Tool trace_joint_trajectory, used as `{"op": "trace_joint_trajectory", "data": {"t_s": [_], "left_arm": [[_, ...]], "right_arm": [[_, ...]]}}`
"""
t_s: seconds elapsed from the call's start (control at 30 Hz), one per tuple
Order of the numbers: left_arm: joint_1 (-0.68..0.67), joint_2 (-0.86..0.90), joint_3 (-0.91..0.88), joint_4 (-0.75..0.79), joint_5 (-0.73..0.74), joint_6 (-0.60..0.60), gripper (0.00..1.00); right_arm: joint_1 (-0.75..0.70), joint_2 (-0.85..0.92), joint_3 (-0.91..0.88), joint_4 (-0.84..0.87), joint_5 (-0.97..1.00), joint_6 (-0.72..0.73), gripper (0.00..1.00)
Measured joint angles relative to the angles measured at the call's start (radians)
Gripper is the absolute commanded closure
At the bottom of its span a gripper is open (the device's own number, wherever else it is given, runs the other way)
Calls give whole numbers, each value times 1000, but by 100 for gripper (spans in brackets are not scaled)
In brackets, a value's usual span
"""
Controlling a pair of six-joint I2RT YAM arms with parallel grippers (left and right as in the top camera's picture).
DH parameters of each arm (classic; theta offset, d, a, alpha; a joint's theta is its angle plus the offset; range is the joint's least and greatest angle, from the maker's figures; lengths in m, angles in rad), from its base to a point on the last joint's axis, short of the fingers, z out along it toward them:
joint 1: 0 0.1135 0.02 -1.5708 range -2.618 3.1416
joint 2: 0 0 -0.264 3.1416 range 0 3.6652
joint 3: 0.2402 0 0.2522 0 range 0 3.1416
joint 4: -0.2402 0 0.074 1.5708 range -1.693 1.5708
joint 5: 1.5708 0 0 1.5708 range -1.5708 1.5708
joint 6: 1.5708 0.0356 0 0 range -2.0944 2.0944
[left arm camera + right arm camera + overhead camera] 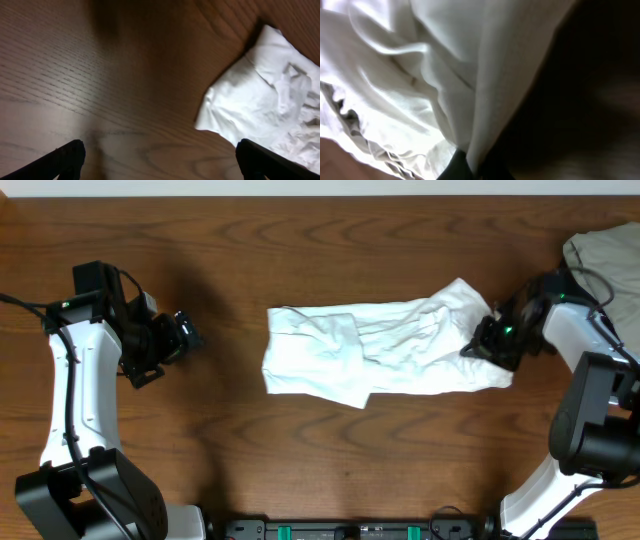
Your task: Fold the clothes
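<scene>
You work on a dark brown wooden surface (330,450) whose long, wavy grain runs side to side. A soft shadow darkens the wood just ahead of your left claw (188,333), and close under that claw the grain takes a pale sheen from the light above. On the near side of your right claw (478,343) the wood is evenly lit. Beyond both claws, a thin pale strip (300,186) edges the far side.

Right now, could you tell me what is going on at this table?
The right gripper is shut on the right end of a white T-shirt, which lies crumpled in the middle of the wooden table. The left gripper is open over bare wood, apart from the shirt. A beige-grey garment sits at the table's far right corner.
</scene>
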Motion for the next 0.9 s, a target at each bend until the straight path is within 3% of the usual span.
{"op": "trace_joint_trajectory", "data": {"t_s": [0.37,0.9], "left_arm": [[0,0,0,0,0,0,2],[0,0,0,0,0,0,2]], "right_arm": [[92,-24,274,-214,126,-51,99],[601,-26,298,-72,222,121,99]]}}
